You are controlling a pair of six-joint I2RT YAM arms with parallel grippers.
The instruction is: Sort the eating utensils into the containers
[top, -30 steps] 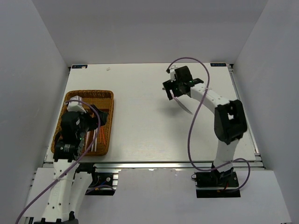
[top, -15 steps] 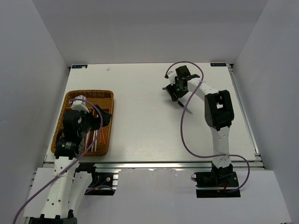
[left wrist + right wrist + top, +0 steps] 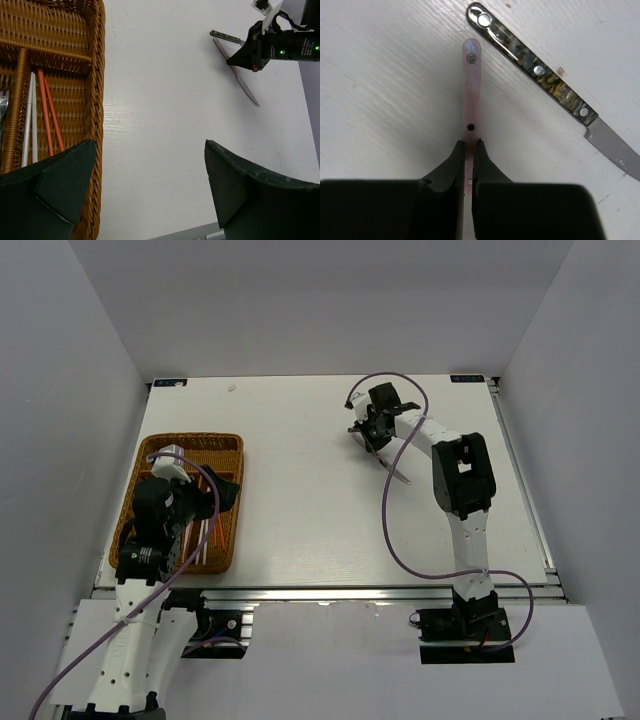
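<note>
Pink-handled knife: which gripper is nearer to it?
Right. The right gripper is shut on the pink-handled knife; the left gripper hangs open over the wicker tray, far across the table.

Bright, even light from above casts soft faint shadows (wrist views' near foreground dark)

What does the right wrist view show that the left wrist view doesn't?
Right wrist only: the rivets along the dark mottled-handled knife. Left wrist only: the brown woven wicker tray holding thin red chopsticks and thin white chopsticks, the left gripper open, and the pink knife's blade. Both: the right gripper at the handle of the pink-handled silver knife, and the two knives lying on the white table.
</note>
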